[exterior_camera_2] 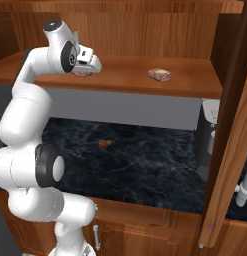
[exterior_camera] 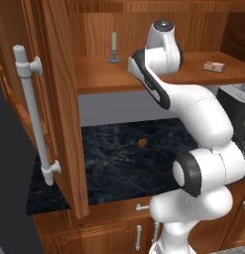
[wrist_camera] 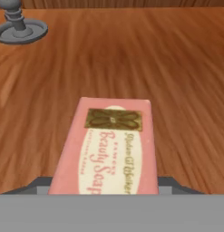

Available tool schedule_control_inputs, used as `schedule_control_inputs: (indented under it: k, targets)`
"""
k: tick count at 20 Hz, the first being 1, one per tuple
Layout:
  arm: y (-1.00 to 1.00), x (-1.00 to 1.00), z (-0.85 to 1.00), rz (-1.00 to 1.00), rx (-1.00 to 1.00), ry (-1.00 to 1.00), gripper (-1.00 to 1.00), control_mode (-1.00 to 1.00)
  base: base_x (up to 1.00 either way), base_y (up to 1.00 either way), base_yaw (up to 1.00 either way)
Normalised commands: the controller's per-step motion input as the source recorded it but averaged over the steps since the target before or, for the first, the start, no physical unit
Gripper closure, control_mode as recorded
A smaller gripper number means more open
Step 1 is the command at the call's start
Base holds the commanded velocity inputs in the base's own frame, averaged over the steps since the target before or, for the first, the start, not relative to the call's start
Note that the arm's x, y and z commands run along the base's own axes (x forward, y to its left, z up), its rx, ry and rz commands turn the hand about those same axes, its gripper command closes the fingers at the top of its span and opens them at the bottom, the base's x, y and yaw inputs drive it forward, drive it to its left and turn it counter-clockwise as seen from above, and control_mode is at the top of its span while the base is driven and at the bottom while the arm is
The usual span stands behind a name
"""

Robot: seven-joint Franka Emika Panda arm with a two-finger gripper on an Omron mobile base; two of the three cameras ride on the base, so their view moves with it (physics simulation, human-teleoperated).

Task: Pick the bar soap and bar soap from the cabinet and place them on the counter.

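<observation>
Cabinet shelf (exterior_camera: 99, 79): my pincer (exterior_camera_2: 84, 71) clenched on one soap (wrist_camera: 109, 149), upper left of right base view; second soap (exterior_camera_2: 159, 74) mid-shelf. Tabletop (exterior_camera_2: 145, 160): no soap yet.

We see even, soft rendered light with faint shadows; the hand view's shelf (wrist_camera: 177, 68) grain looks perhaps slightly blurred.

Grained wood shelf (wrist_camera: 177, 68) — matt, veined marble counter (exterior_camera: 119, 168)
</observation>
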Motion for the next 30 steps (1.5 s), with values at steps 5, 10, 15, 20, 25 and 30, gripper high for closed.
schedule_control_inputs:
  k: [5,10,15,20,25,30]
  targets:
    - [-0.17,-0.68,-0.05,0.00,0.01,-0.03,1.00,-1.00,0.00,0.00,0.00]
    - [-0.16,-0.59,-0.04,0.00,0.01,0.00,1.00,-1.00,0.00,0.00,0.00]
    - [-0.11,-0.51,-0.05,0.00,0.00,0.00,1.00,-1.00,0.00,0.00,0.00]
    - [-0.10,-0.49,-0.07,-0.01,0.00,0.00,1.00,-1.00,0.00,0.00,0.00]
    - [-0.09,-0.46,-0.12,-0.01,0.00,0.00,1.00,-1.00,0.00,0.00,0.00]
    - [-0.10,-0.39,-0.16,-0.02,0.01,0.02,1.00,-1.00,0.00,0.00,0.00]
